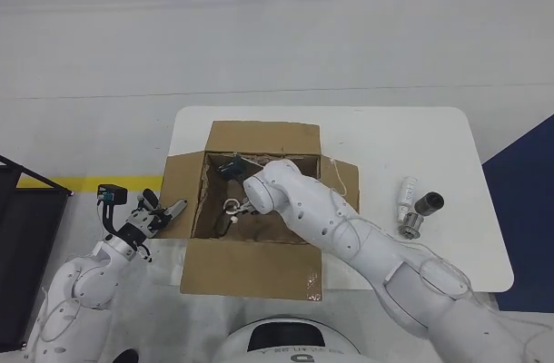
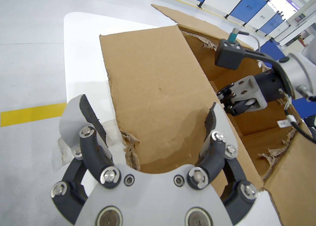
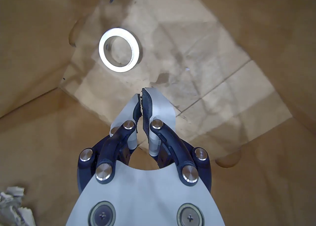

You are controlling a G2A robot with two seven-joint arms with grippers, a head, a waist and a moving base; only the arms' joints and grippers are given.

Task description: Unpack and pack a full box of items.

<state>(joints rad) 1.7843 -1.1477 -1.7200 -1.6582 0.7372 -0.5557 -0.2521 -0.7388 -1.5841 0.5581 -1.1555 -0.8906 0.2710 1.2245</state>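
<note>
Box (image 1: 250,268), cardboard, four flaps folded outward, standing on the white tabletop (image 1: 395,136). You will find it directly in front of the robot, opened so that either arm can reach in from above.

Left claw (image 2: 148,108): released, fingers spread wide, holding nothing. It sits outside the box over the left flap, likely placed there so as not to crowd the other arm.

Right claw (image 3: 143,98): clenched, pads pressed together with nothing between them. It is inside the box, above the floor. You would need to spread it before any pick-up.

Metal ring (image 3: 120,49): lies flat on the box floor close to one side wall, apart from the right claw's tips. By my judgement it is the next item to come out.

Torn cardboard (image 3: 14,202): on the box's own wall near the rim, not padding.

White bottle (image 1: 405,195) and dark cylinder (image 1: 422,210): just beside each other on the tabletop, right of the box and well apart from it. You may count them as already unpacked.
</note>
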